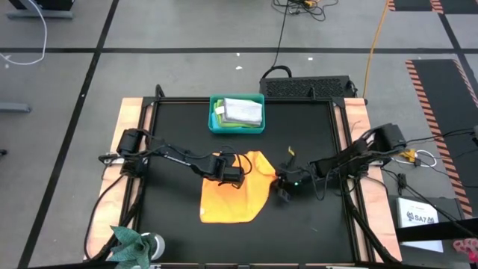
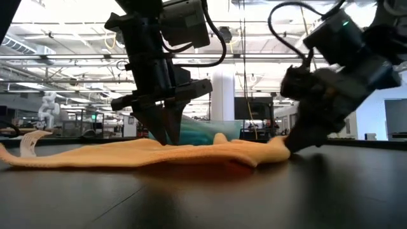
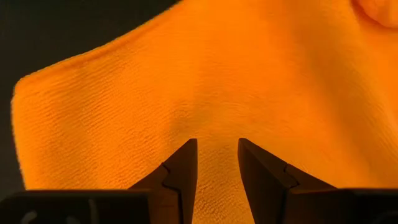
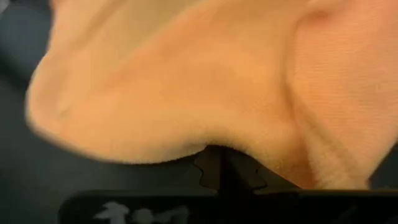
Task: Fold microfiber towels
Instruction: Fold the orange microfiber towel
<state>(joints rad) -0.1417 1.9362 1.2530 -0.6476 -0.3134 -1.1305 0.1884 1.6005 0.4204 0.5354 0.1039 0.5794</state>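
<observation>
An orange-yellow microfiber towel (image 1: 237, 200) lies rumpled and spread on the black table top, near the middle. My left gripper (image 1: 231, 178) stands over the towel's far left part, pointing steeply down, its fingers a little apart (image 3: 217, 144). My right gripper (image 1: 284, 193) slants down at the towel's right edge with its fingers shut (image 4: 219, 154). In the low view the towel (image 2: 127, 154) lies low and long between both grippers. My left gripper sets both fingertips (image 3: 186, 149) down on the towel's top face (image 3: 217, 124), some way in from its corner, coming steeply from above. Flat cloth shows in the gap between them, no fold. The towel lies on the table there. My right gripper's shut fingertips (image 2: 291, 147) meet the towel's right edge (image 4: 205, 140), slanting down from the table's right. The edge bulges over the tips and hides them. Whether any cloth is caught between them I cannot tell.
A teal bin (image 1: 214, 123) at the far middle of the table holds folded towels, a light grey one (image 1: 243, 110) on top. A crumpled green cloth and a white round thing lie at the near left corner. Raised wooden rails (image 1: 131, 134) line the table's sides.
</observation>
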